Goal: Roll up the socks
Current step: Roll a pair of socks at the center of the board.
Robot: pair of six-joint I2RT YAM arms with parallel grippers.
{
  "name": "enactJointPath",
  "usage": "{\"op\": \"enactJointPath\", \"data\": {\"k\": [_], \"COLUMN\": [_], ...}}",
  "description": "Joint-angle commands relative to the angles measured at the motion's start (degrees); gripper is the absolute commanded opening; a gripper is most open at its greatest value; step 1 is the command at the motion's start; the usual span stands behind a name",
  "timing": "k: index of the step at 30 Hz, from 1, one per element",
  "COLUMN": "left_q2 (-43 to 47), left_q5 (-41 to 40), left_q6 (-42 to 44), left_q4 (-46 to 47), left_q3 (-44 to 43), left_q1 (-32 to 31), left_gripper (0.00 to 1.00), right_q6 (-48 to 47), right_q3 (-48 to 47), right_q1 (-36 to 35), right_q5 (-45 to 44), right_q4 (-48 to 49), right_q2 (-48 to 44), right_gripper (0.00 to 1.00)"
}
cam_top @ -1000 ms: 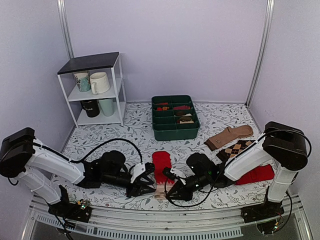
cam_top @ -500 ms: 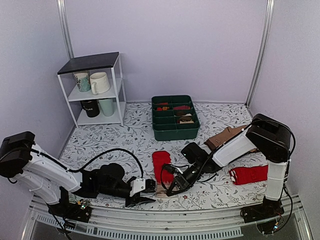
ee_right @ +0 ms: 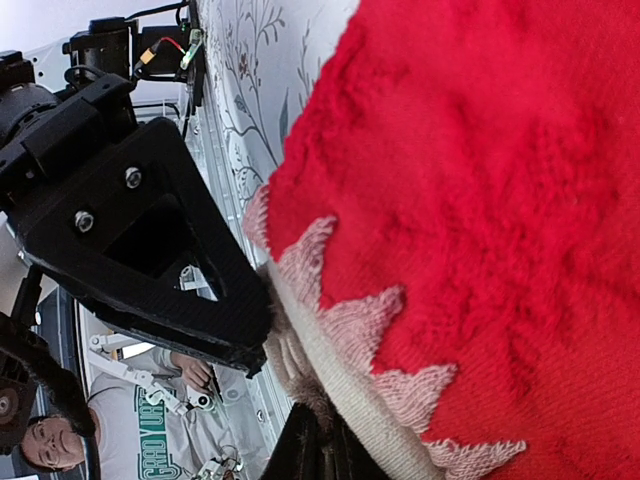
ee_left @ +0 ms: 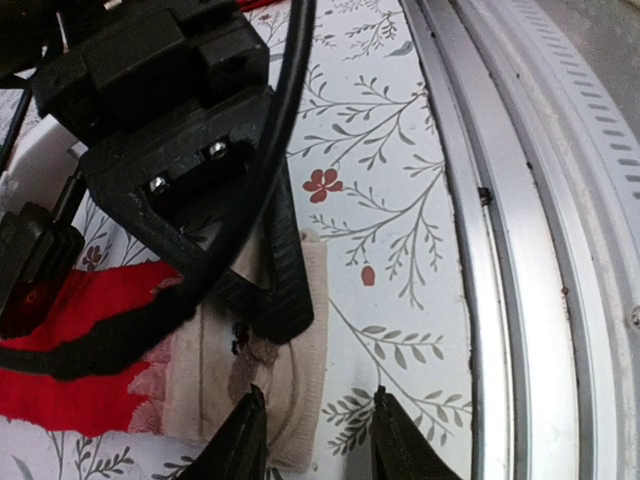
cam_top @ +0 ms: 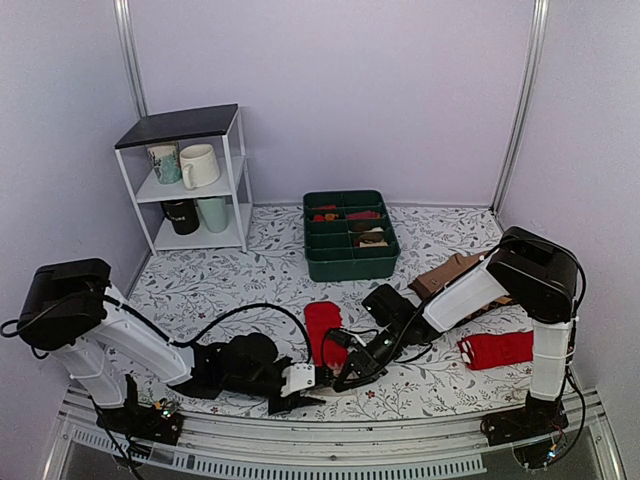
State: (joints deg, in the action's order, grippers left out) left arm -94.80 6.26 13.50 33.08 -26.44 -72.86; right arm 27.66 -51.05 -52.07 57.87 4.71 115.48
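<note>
Our left gripper (ee_left: pixel 315 445) hung with fingers spread at the edge of the socks (cam_top: pixel 322 328). They lay near the front of the table (cam_top: pixel 250 270), long axis running away from us, beige end (ee_left: pixel 290 370) nearest. Our right gripper (ee_right: pixel 318 450) pinched that end. We judged tight, even turns would roll best.

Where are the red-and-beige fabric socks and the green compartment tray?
Red-and-beige fabric socks (ee_left: pixel 300 395): left wrist view, beige end section.
Green compartment tray (cam_top: pixel 352 266): top external view, front wall.
</note>
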Motion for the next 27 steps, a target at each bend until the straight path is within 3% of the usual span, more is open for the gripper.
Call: {"op": "enactJointPath", "data": {"k": [1, 8, 17, 20, 27], "left_q2": [-1.9, -3.3, -4.9, -4.9, -3.9], "left_q5": [-2.0, -4.0, -2.1, -1.9, 0.8], "left_q6": [-0.7, -1.6, -3.5, -4.1, -7.6], "left_q4": [1.7, 2.7, 0.5, 0.1, -6.1], "left_q3": [-1.6, -1.5, -2.2, -2.2, -3.2], "left_q1": [-0.7, -0.8, -0.8, -0.7, -0.1], "left_gripper": [0.38, 0.37, 0.15, 0.01, 0.0], "right_q6": [0.7, 0.9, 1.3, 2.0, 1.7], "right_q3": [2.8, 3.1, 3.7, 3.9, 4.2], "right_q1": [0.4, 0.3, 0.3, 0.3, 0.4], "right_q5": [-6.1, -5.7, -4.5, -4.0, -3.3], "right_q4": [-6.7, -5.9, -4.2, -2.6, 1.8], "right_q2": [3.4, 3.5, 2.9, 1.7, -2.5], "right_gripper": [0.03, 0.03, 0.04, 0.04, 0.09]}}
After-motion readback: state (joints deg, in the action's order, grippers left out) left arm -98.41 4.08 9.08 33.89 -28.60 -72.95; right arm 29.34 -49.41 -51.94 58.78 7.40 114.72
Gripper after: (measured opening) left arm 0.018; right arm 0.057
